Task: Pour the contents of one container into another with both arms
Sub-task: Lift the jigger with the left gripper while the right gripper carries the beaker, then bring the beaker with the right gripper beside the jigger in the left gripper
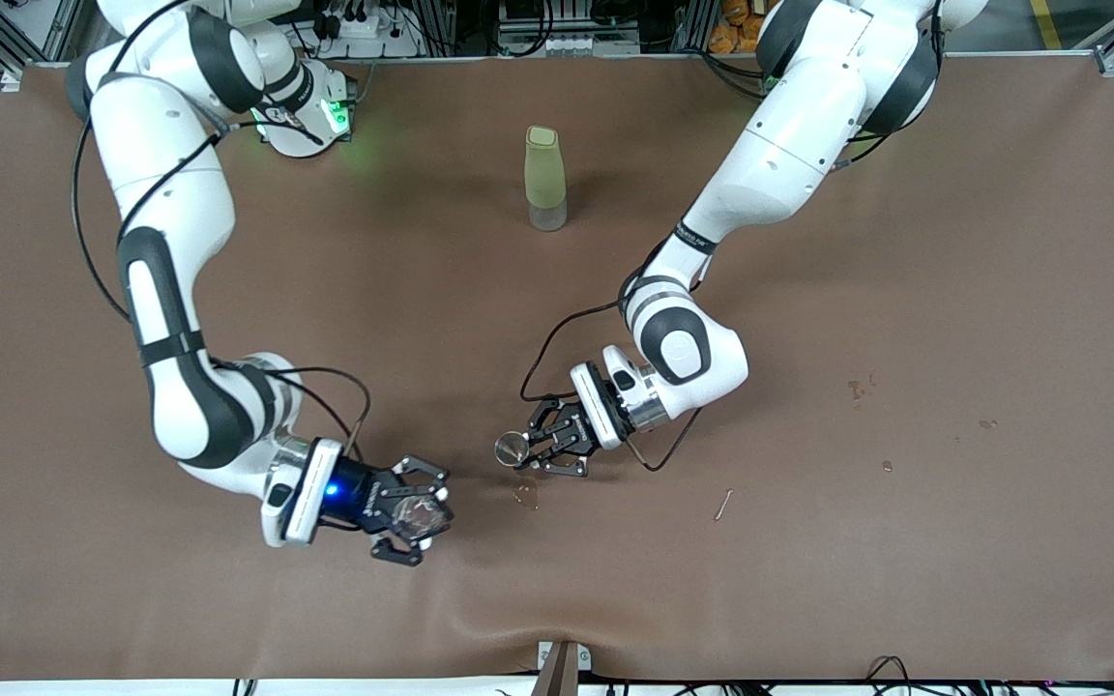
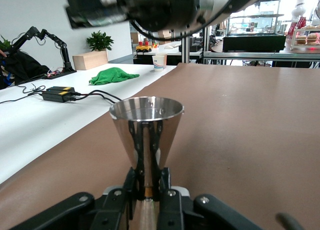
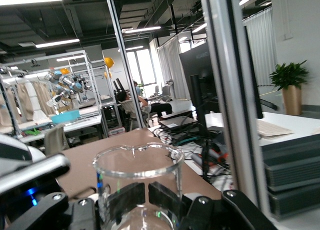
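Note:
My right gripper [image 1: 426, 515] is shut on the tiny clear glass cup [image 1: 414, 520], held high over the table near the front camera's edge. In the right wrist view the cup [image 3: 138, 165] fills the space between the black fingers [image 3: 127, 202]. My left gripper [image 1: 526, 449] is shut on the silvery jigger [image 1: 512, 449], toward the left arm's end from the cup and apart from it. In the left wrist view the jigger [image 2: 146, 125] stands upright, mouth up, pinched at its narrow waist by my left gripper [image 2: 148, 187].
The tall pale-green bottle [image 1: 545, 179] stands upright mid-table, farther from the front camera than both grippers. A small wet patch [image 1: 525, 495] lies on the brown mat just under the jigger. A thin stick [image 1: 723, 504] and a few stains [image 1: 857, 389] lie toward the left arm's end.

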`<state>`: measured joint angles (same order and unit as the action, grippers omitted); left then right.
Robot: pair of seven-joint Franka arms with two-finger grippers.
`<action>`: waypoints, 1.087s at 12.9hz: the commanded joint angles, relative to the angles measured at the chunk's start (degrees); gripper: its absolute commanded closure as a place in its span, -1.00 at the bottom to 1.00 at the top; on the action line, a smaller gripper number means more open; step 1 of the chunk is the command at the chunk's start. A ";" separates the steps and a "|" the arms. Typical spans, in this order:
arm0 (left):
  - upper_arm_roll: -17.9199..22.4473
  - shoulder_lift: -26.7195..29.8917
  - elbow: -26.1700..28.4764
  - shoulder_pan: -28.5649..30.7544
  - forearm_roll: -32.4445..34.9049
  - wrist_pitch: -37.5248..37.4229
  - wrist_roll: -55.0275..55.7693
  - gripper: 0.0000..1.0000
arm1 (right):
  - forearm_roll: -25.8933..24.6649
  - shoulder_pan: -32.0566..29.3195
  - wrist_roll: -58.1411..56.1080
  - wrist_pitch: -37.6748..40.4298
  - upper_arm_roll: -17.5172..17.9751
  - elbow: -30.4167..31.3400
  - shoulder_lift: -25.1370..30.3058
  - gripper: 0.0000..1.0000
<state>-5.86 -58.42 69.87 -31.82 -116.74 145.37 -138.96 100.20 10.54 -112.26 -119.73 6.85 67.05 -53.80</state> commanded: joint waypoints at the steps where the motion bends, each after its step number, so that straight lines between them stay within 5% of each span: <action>1: 0.85 -1.17 -2.01 -1.23 -2.43 1.24 -0.08 1.00 | 1.23 1.15 3.79 0.81 -0.43 3.51 2.73 1.00; 14: 2.25 -2.76 -2.28 -2.02 -6.30 1.24 -2.28 1.00 | 1.14 2.29 30.84 2.05 1.76 25.22 20.84 1.00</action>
<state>-4.36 -60.44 69.49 -33.09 -120.87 145.95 -139.74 100.20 12.35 -85.80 -117.42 8.75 85.83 -37.79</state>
